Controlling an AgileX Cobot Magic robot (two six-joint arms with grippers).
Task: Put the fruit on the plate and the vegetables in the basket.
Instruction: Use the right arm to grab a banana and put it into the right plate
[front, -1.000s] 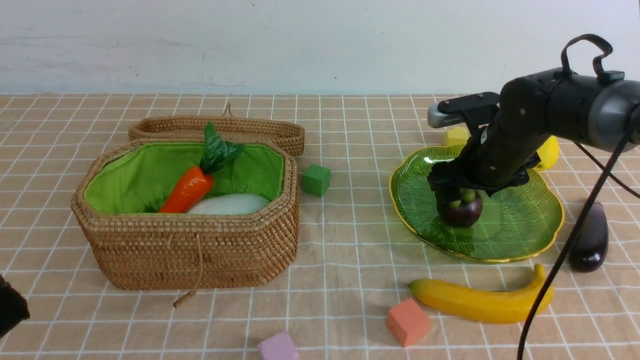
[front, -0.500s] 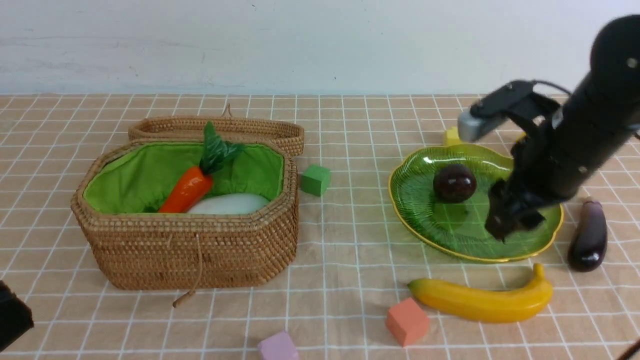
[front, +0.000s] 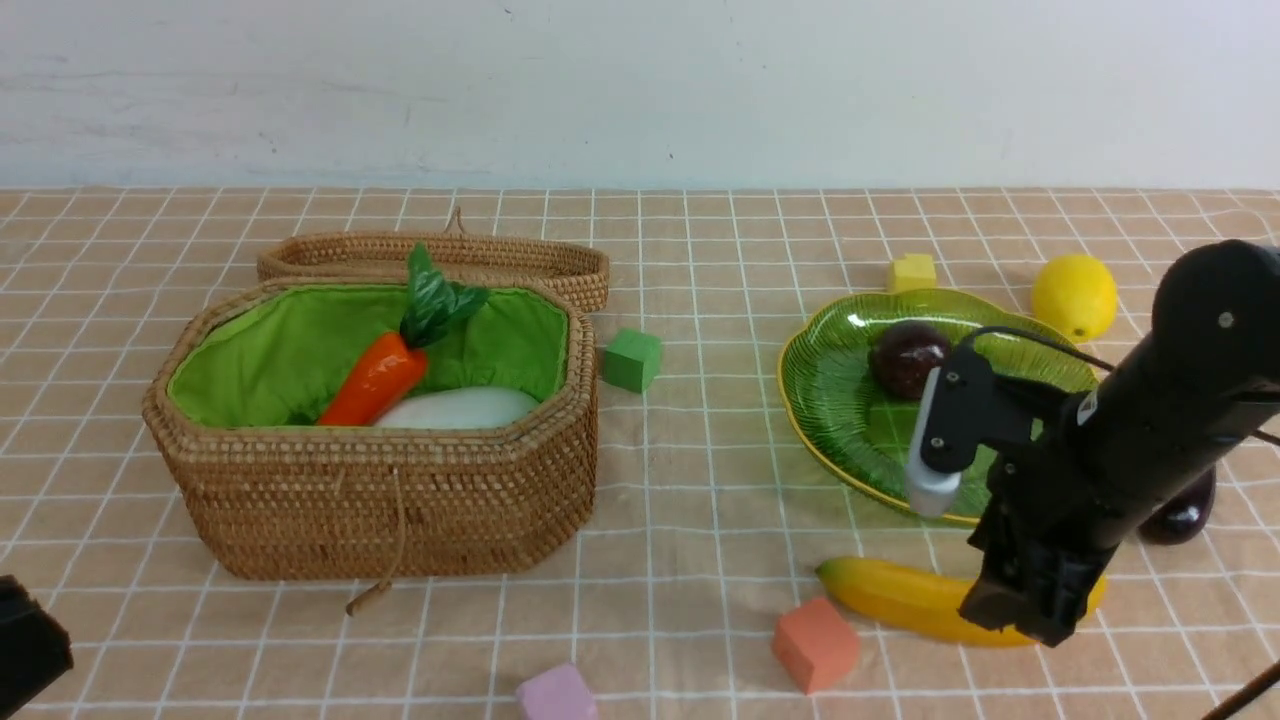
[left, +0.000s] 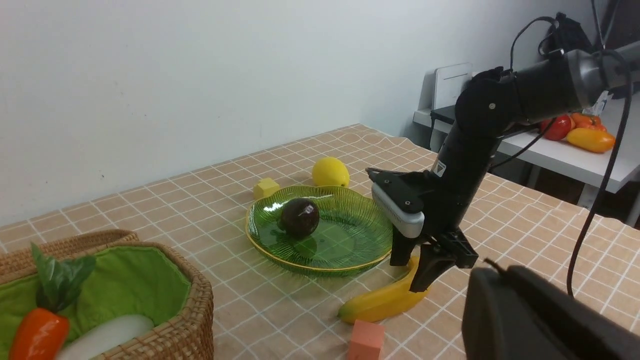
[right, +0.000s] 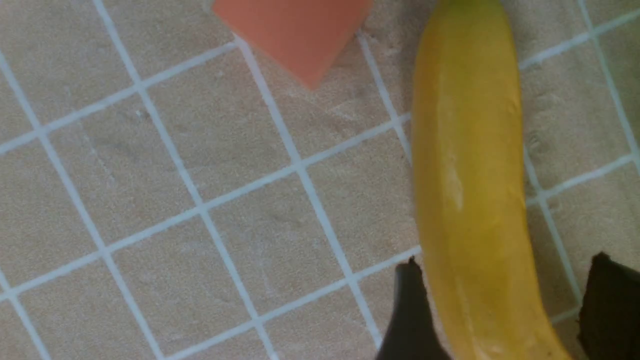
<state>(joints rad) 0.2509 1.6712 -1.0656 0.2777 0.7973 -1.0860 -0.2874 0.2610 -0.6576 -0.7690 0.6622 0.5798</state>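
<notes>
Swinging off the plate (front: 830, 400), where the mangosteen (front: 908, 357) now lies released, the right pincer (front: 1030, 605) has dropped over the banana (front: 900, 598) on the worktop (front: 700, 500), near its stem end. Its fingers (right: 410, 320) stand apart astride the fruit, set across its narrow width for a squeeze; one may already brush the peel, though that is hard to tell. The left pincer (left: 525, 305) rests closed, high and aside. The lemon (front: 1074, 296) and eggplant (front: 1185, 510) wait outside; the carrot (front: 375, 378) and radish (front: 460, 408) lie in the basket (front: 380, 500).
</notes>
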